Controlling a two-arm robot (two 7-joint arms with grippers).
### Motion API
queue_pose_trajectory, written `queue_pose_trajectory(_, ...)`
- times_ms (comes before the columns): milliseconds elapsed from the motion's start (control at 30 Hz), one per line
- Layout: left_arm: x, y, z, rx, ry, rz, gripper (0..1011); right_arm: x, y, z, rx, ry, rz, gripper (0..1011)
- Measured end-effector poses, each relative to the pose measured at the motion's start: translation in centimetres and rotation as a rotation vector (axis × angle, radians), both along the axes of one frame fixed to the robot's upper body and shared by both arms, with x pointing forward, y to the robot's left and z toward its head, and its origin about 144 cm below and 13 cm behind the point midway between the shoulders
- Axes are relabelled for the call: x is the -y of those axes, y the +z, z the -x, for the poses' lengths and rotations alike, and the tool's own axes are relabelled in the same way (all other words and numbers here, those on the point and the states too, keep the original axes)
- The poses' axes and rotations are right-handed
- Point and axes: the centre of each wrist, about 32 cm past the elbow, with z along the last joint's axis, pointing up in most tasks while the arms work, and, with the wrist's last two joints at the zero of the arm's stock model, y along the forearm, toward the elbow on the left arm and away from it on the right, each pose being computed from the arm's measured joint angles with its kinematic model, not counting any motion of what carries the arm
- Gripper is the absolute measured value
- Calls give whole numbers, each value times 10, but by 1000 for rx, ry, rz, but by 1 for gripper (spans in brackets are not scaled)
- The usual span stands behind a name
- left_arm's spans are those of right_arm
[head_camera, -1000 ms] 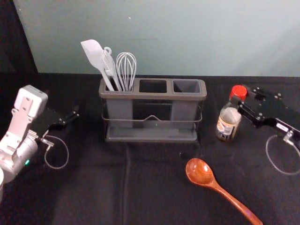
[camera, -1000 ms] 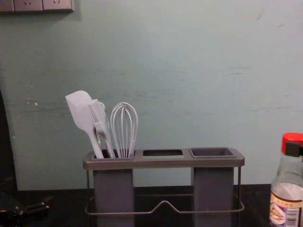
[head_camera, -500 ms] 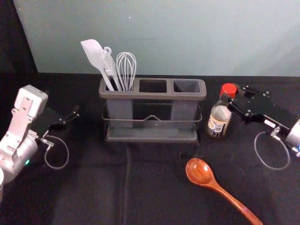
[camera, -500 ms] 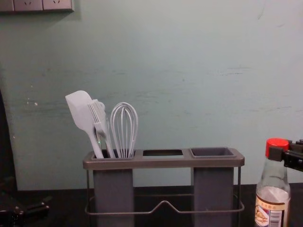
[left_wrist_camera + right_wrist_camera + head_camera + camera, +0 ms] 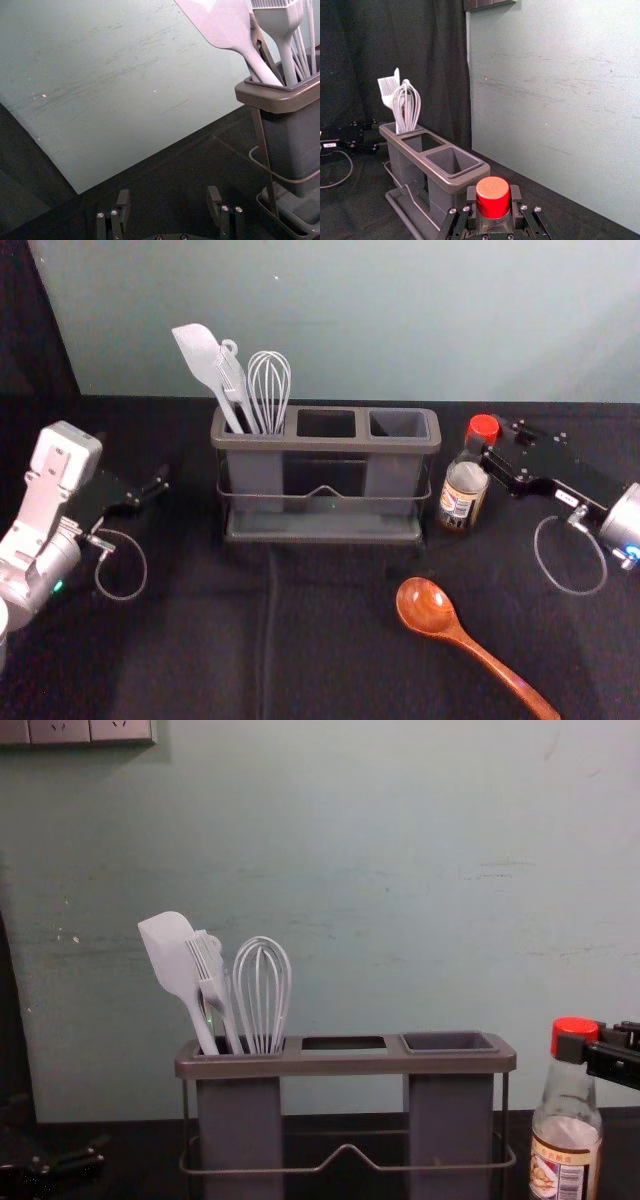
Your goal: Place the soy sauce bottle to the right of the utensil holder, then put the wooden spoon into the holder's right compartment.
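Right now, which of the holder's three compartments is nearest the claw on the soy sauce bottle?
The right compartment, at the end beside the soy sauce bottle, held by the right claw. The middle compartment and left one are farther.

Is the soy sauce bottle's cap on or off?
On. The red cap covers the top of the soy sauce bottle, and the right hand grips there, a finger on either side.

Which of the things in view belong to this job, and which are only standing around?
Job:
clear glass soy sauce bottle with red cap, held by right gripper
dark grey utensil holder
reddish-brown wooden spoon

Others:
pale flat spatula, pale bristled brush, pale wire whisk, in the holder's left compartment
left gripper, at the holder's left
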Motion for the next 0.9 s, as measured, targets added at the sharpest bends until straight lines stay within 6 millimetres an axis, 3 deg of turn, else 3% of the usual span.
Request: queue_pose_trajectory(900,0,0,0,0,0,0,1005,-3,-9,-4,-20,-2,-17,393)
